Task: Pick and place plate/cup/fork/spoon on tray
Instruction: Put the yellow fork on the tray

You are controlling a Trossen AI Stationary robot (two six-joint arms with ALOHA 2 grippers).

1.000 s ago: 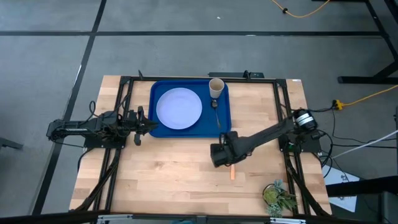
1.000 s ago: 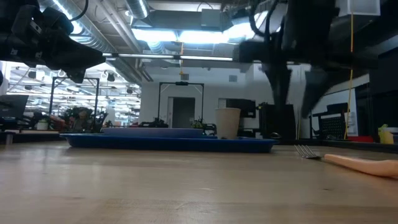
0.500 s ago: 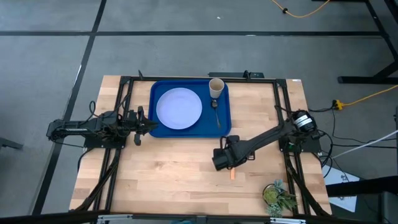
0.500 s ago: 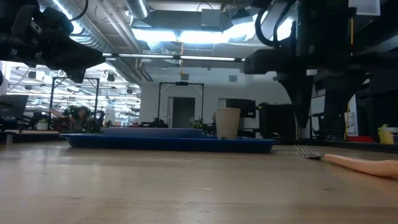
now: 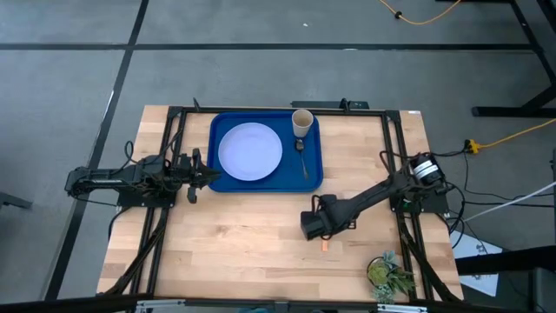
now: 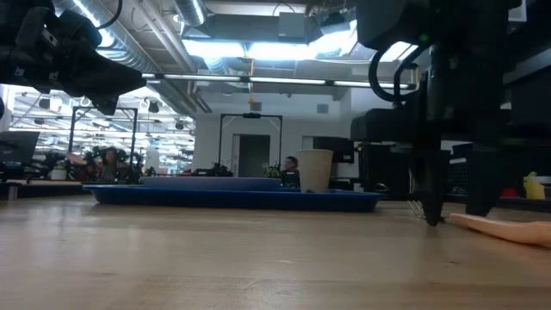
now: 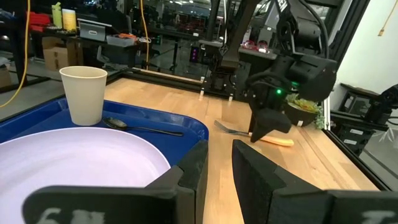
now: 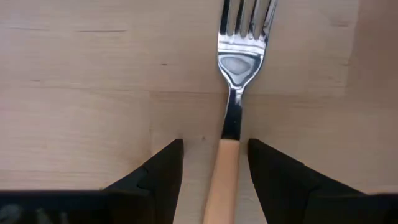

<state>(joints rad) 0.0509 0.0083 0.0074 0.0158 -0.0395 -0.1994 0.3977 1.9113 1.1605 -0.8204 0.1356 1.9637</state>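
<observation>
The fork (image 8: pixel 233 93) lies flat on the wooden table, its orange handle end (image 5: pixel 325 247) pointing to the near edge. My right gripper (image 8: pixel 214 158) is open and low over it, one finger on each side of the handle where it meets the metal neck, touching nothing; the low view (image 6: pixel 455 207) shows the fingertips just above the table. The plate (image 5: pixel 250 150), the cup (image 5: pixel 301 122) and the spoon (image 5: pixel 302 156) rest on the blue tray (image 5: pixel 219 129). My left gripper (image 5: pixel 204 178) waits at the tray's left rim, its fingers (image 7: pixel 193 171) a little apart and empty.
A small green plant (image 5: pixel 387 274) sits at the table's near right corner. Black frame rails (image 5: pixel 395 165) run along the table's left, right and far sides. Bare wood lies between the tray and the near edge.
My right gripper has gone toward the table's near edge and down until its open fingers stand either side of the fork. The fork has stayed where it was.
</observation>
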